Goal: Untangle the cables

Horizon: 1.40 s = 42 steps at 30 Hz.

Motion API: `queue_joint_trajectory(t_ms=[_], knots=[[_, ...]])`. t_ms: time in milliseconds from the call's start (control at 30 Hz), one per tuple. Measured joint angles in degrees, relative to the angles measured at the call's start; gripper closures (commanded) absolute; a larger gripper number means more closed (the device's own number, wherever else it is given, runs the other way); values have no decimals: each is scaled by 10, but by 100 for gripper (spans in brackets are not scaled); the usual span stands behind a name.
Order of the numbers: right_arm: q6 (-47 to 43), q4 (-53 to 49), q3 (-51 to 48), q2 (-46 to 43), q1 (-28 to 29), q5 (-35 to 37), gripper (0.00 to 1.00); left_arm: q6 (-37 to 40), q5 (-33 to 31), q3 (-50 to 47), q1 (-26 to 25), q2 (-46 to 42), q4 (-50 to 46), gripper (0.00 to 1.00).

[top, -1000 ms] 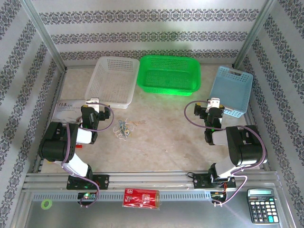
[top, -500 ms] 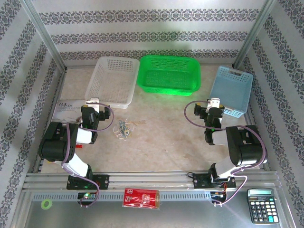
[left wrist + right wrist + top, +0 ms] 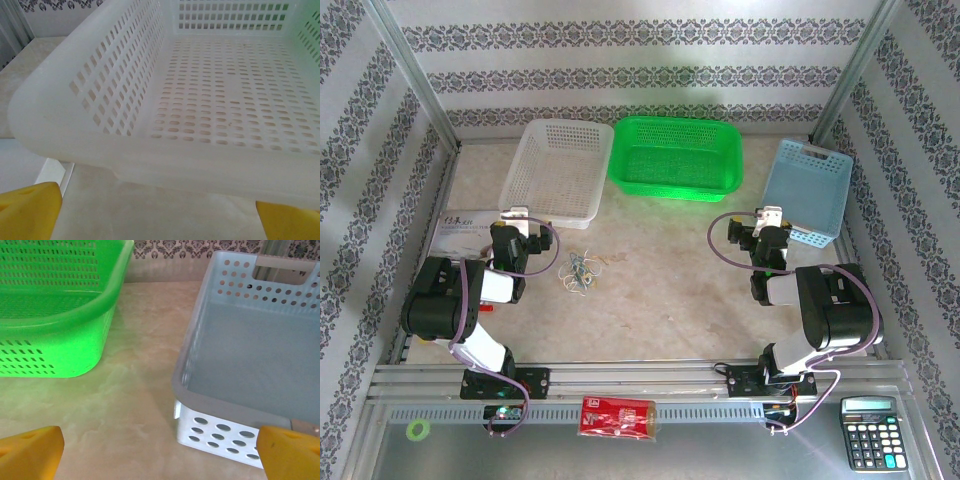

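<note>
The cables (image 3: 580, 272) lie in a small tangle of thin pale, green and blue wires on the table, just right of the left arm. My left gripper (image 3: 514, 214) is open, left of the tangle and up against the near rim of the white basket (image 3: 523, 165). Its yellow fingertips (image 3: 27, 212) stand far apart with only bare table between them, facing the white basket (image 3: 150, 155). My right gripper (image 3: 772, 214) is open and empty beside the blue basket (image 3: 807, 190). Its yellow fingertips (image 3: 30, 452) frame bare table in front of the blue basket (image 3: 225, 400).
A green basket (image 3: 670, 190) stands at the back middle, and the green basket (image 3: 60, 315) sits to the left in the right wrist view. A printed sheet (image 3: 460, 230) lies at the left. On the front rail are a red pack (image 3: 617, 416), a calculator (image 3: 872, 432) and a green tape roll (image 3: 417, 430).
</note>
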Motion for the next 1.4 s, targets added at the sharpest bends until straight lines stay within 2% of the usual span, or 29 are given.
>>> queue_joint_trajectory(t_ms=[167,333,467,633,767,867,967,1067,1267,1400], knots=[[0,-51,0,-90,0,-9,2,-8,-22,-15,0,-42,-8,0],[26,-131,8,-202,0,-10,2,-17,-48,-15,0,-120,-57,0],[132,-194,21,-280,-9,-11,2,-27,-58,-4,0,-205,-131,0],[276,-244,31,-355,-49,-96,2,-63,-61,33,0,-317,-250,0],[349,-263,58,-365,-47,-206,7,-115,-52,68,0,-403,-369,0],[393,-270,67,-369,-34,-269,9,-160,-21,104,0,-455,-462,0],[410,-296,68,-372,3,-308,10,-200,28,130,0,-492,-532,0],[401,-355,77,-382,73,-312,11,-237,86,148,0,-504,-590,0],[358,-462,106,-373,218,-269,19,-294,158,155,-6,-504,-676,0],[338,-507,125,-309,286,-226,21,-313,172,155,-19,-517,-715,0]])
